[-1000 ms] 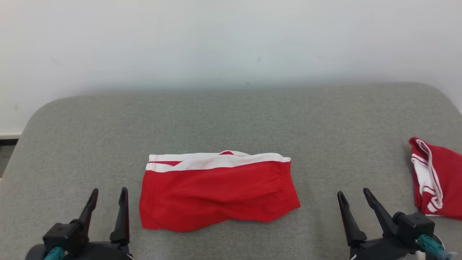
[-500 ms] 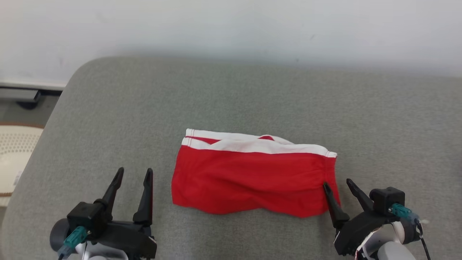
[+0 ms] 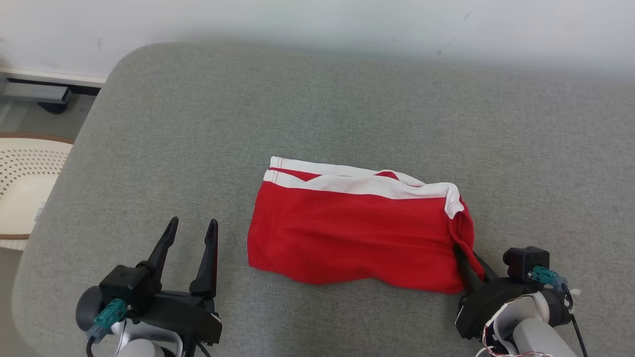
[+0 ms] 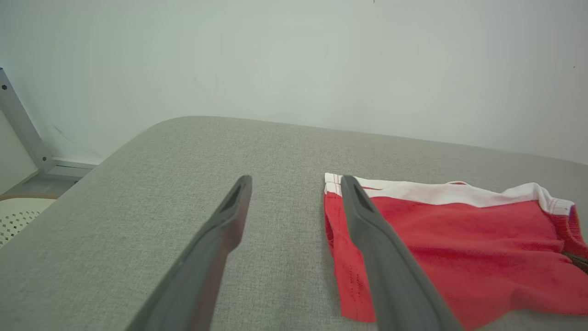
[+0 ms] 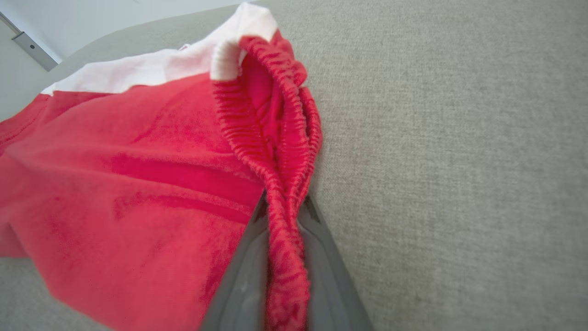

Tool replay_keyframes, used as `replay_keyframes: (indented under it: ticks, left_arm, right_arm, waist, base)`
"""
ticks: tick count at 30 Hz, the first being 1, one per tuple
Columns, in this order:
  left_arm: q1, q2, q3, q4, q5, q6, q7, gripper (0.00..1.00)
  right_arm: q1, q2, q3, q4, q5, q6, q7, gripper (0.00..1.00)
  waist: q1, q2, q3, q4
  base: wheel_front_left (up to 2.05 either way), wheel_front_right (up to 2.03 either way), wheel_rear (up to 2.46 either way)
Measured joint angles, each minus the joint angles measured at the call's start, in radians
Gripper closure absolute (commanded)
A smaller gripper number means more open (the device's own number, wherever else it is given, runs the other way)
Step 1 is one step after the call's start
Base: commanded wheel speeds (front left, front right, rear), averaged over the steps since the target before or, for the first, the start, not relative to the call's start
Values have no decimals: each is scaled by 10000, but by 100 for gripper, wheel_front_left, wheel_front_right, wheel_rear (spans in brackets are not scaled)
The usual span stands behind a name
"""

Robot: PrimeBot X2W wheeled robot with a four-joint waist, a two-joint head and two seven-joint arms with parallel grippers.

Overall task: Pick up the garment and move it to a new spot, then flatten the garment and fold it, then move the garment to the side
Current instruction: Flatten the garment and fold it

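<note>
Right wrist view: pinches, with the right gripper (image 5: 285, 207), the gathered elastic edge of the red garment (image 5: 138, 174), fingers pressed together on the fabric. Lies mid-cushion, white band toward the wall (image 3: 297, 20). Holds the left gripper (image 3: 193, 222) spread over the grey cushion (image 3: 347, 99), near the garment's other end, apart from it. Off the cushion's left edge, a white perforated basket (image 3: 22, 173).

Long dark fingers of the left gripper (image 4: 296, 184) stand apart at bottom centre; a red cloth garment with white band (image 4: 459, 243) lies at right.
</note>
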Motion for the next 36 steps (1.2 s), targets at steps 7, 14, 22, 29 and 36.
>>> replay_keyframes:
  ticks: [7,14,22,29,36]
  left_arm:
    - [9,-102,255,121,13,-159,0,0]
    - [18,-192,408,276,102,-232,0,0]
    - [13,-247,577,305,174,-320,0,0]
    - [2,-309,606,355,201,-410,0,0]
    - [-11,-414,612,359,261,-500,0,0]
  right_arm:
    - [243,-25,-372,-38,357,12,-426,100]
    - [1161,-366,-1490,-495,447,12,-497,100]
    - [1546,-257,-1511,-1835,506,2,113,100]
    - [2191,-67,-157,-5189,1647,0,1120,100]
    - [1553,-21,1753,-6220,2546,0,1530,100]
  waist:
    - [-1,0,-7,-363]
    - [-1,0,-89,-733]
    - [-1,1,-107,-1110]
    - [-2,0,-204,-1214]
    - [-2,0,-186,-1160]
  base:
    - [0,0,0]
    - [0,0,0]
    - [0,0,0]
    - [0,0,0]
    - [0,0,0]
